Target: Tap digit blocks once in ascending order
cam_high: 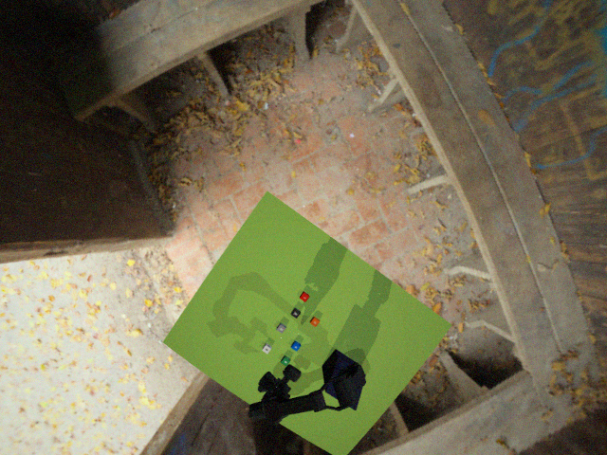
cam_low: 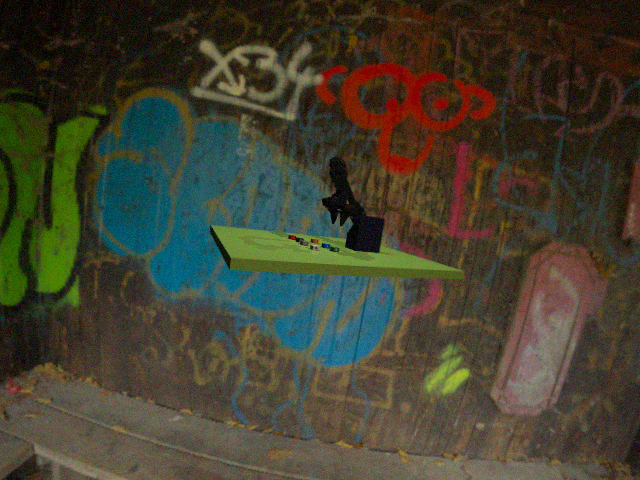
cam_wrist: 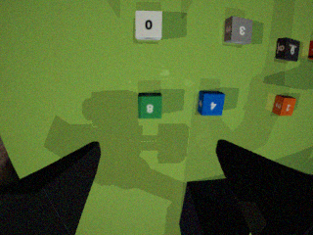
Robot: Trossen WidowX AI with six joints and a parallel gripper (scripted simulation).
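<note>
My gripper point(cam_high: 280, 377) point(cam_low: 337, 223) point(cam_wrist: 159, 148) is open and empty, high above the table near the green block. In the wrist view the white block point(cam_high: 266, 348) point(cam_wrist: 149, 25) shows 0, the grey block point(cam_high: 281, 327) point(cam_wrist: 238, 30) 3, the blue block point(cam_high: 296, 345) point(cam_wrist: 211, 103) 4, and the green block point(cam_high: 285, 360) point(cam_wrist: 150, 106) what looks like 8. The black block point(cam_high: 295, 313) point(cam_wrist: 288, 49) has a barred digit, hard to read. The orange block point(cam_high: 314, 321) point(cam_wrist: 284, 106) has a blurred digit. The red block point(cam_high: 304, 297) point(cam_wrist: 311, 50) is cut off at the wrist view's right edge.
The green table point(cam_high: 265, 220) point(cam_low: 248, 262) carries the blocks in two loose rows. The dark arm base point(cam_high: 345, 379) point(cam_low: 367, 235) stands on it beside the blocks. Shadows of the arm fall across the table.
</note>
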